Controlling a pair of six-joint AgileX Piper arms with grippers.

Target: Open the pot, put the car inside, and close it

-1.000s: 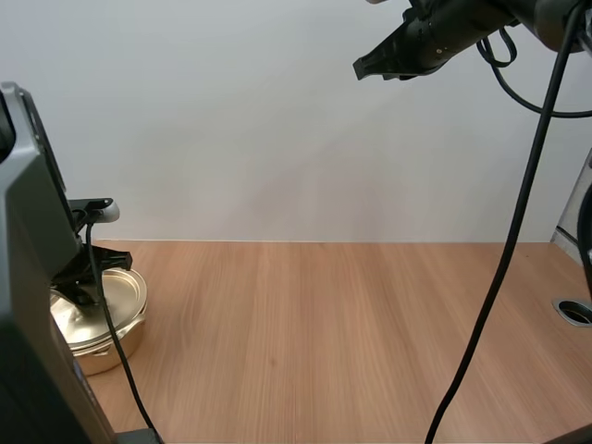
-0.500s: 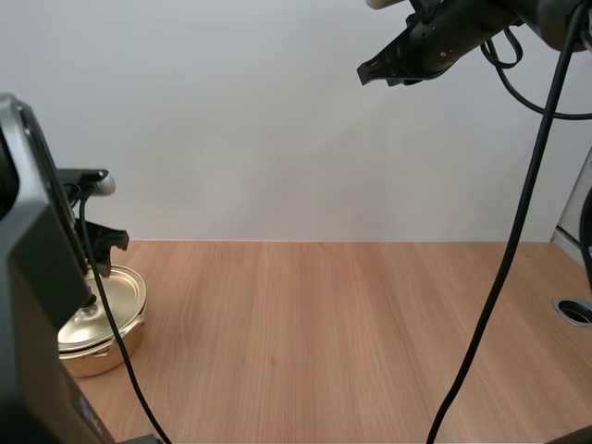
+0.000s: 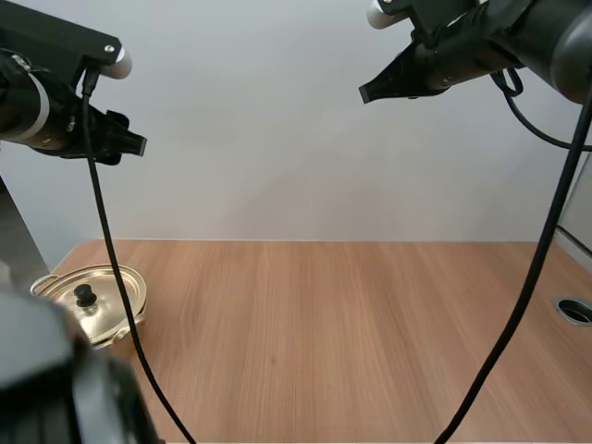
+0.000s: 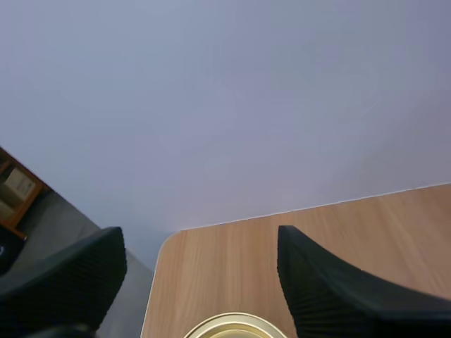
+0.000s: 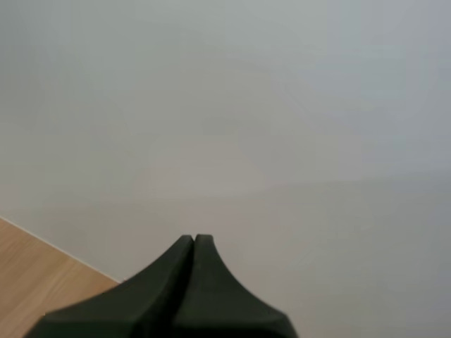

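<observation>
Two arms hang high above the table [image 3: 351, 333], well clear of it, which looks to me like a waiting pose rather than a working one. At ten o'clock in the high view the left gripper [image 3: 129, 141] has its fingers [image 4: 317, 296] spread wide with nothing between them; I judge that this spread suits a drop onto the knob [image 3: 85, 295]. At one o'clock the right gripper [image 3: 370, 91] points off toward the wall, its fingers pressed together into one dark wedge and holding nothing, so it seems to have no part in this step. The pot [image 3: 125, 326] sits at eight o'clock, by the table's left edge, with the lid [image 3: 111, 285] seated flat on it. From the left wrist camera the pot's rim shows far below, between the two open fingers, so the gripper is roughly lined up over it yet well apart from it. With the lid on, I cannot tell whether the car is inside.
</observation>
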